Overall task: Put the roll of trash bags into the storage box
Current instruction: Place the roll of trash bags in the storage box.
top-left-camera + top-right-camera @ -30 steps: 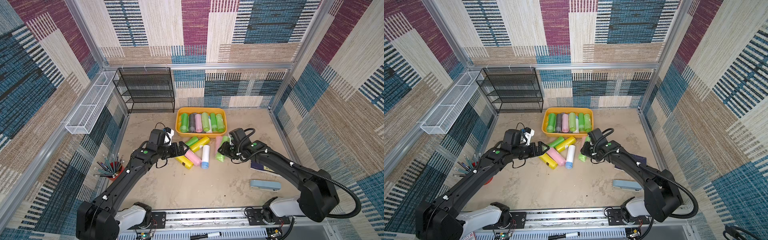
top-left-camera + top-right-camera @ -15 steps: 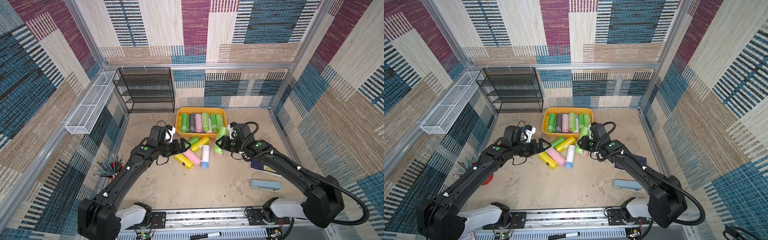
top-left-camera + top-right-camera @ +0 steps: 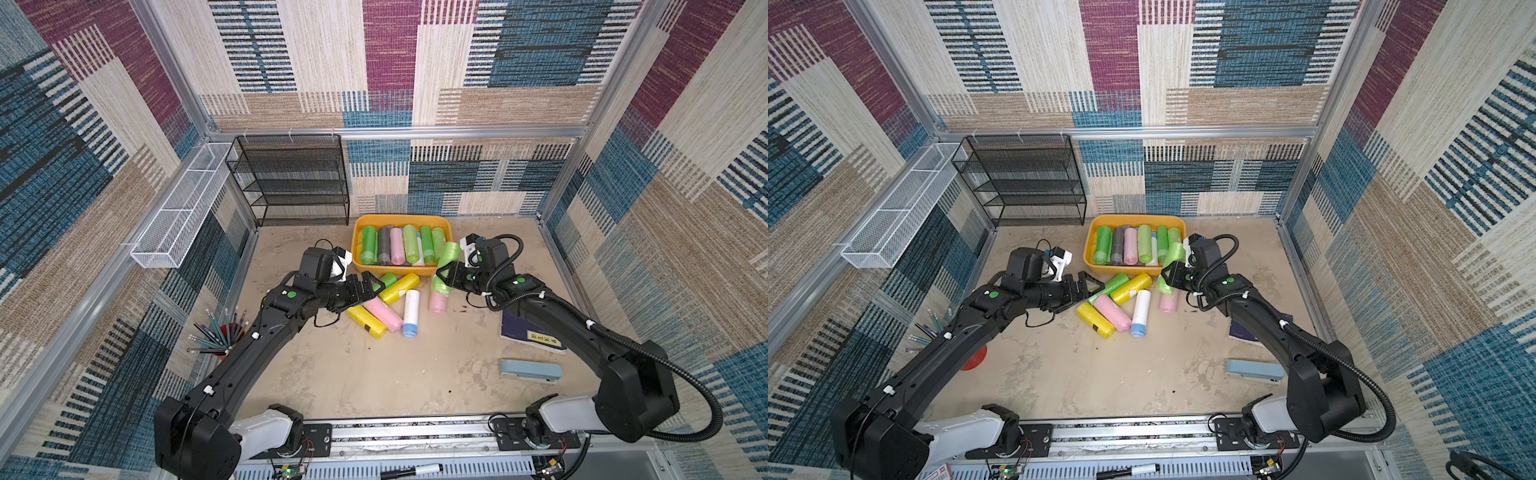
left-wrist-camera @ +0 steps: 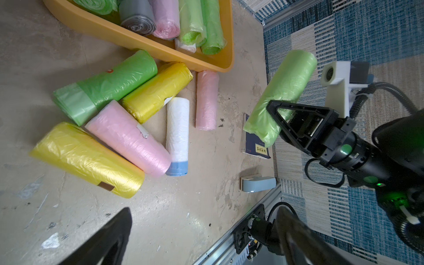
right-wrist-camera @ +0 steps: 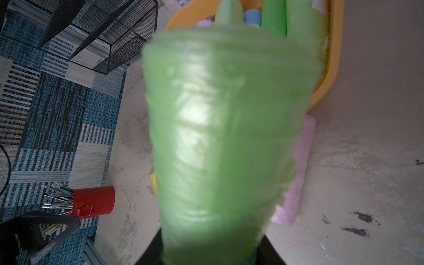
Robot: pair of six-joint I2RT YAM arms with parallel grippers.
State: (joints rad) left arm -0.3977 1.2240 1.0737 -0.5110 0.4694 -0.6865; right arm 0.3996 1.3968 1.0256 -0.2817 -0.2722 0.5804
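From where I stand, the right gripper [image 3: 446, 277] has its fingers clamped on a light green roll [image 3: 449, 257] of trash bags, just right of the middle in both top views. The roll is off the floor [image 3: 374, 374] and tilted. Its upper end sits at the near right corner of the orange storage box [image 3: 399, 218], and its lower end hangs above a pink roll [image 3: 437, 300] lying flat.

What worries me is the grip. The fingers pinch the roll close to its lower end, so most of its length sticks out unsupported. The wrapping looks slick, and I'd guess the roll could swivel or slide out during the carry.

The box is the other trouble. It is already packed side by side with rolls, so I see no bare slot. A roll let go on top of them could tumble back over the low rim. Let go too early, it could catch the rim at that corner and drop outside.

The left gripper [image 3: 371, 286] hangs left of centre with its fingers spread wide and empty, right beside the loose rolls [image 3: 400, 287]. A careless sweep there could scatter them.
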